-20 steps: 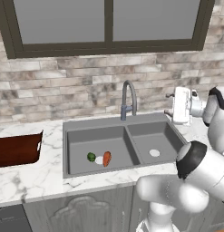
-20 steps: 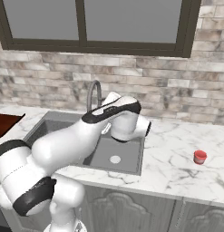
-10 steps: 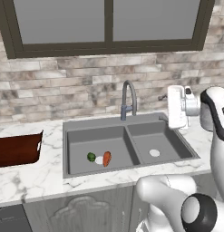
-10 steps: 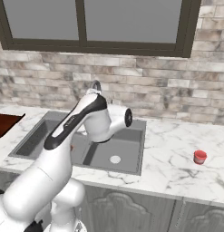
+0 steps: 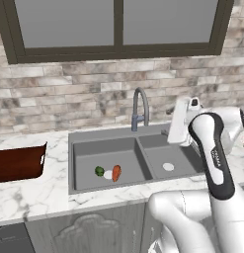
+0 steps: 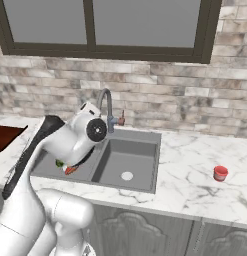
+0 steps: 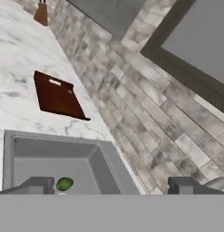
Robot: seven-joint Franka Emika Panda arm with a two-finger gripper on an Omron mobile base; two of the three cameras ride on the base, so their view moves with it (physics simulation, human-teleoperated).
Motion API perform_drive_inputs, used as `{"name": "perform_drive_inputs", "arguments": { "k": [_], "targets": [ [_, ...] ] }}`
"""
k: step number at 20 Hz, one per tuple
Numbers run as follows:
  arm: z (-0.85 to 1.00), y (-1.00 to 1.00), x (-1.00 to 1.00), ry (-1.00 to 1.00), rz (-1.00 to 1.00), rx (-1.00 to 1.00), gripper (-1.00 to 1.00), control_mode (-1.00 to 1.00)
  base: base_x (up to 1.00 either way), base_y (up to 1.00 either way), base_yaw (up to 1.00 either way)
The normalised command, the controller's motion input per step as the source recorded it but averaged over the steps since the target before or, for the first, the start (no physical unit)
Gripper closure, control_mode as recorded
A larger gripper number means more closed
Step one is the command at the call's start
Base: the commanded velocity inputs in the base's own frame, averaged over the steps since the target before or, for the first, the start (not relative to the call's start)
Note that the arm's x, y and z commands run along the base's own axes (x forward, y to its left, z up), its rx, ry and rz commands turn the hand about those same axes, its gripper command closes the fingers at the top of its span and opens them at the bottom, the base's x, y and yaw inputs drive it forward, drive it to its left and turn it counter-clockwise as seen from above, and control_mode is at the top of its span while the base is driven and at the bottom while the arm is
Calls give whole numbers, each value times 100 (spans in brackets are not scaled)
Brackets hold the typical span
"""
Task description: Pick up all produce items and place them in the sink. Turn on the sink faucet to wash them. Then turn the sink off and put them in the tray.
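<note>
The lime point(image 5: 99, 171) and orange-red vegetable point(image 5: 116, 172) lie side by side in the left basin of the sink point(image 5: 84, 148), partly hidden by the arm in the right base view. The gripper point(image 7: 113, 185) stands spread wide, holding nothing, apparently near the faucet point(image 5: 140, 106). The tray point(image 5: 19, 162), cut off at the frame edge, rests on the table point(image 5: 29, 197).

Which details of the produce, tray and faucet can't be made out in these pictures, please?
- Right base view: the tapered orange-red vegetable and round dark-green fruit are partly hidden behind the arm.
- Left base view: the reddish-brown wooden tray is cut off by the left edge.
- Hand view: the grey metal faucet is cut by the right edge.
</note>
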Motion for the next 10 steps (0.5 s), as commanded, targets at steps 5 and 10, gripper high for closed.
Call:
{"name": "perform_drive_inputs", "arguments": {
  "k": [5,10],
  "targets": [
    [0,35,-6,26,-47,-3,-100,-100,0,0,0],
    [0,26,4,34,-46,-3,-100,-100,0,0,0]
  ]
}}
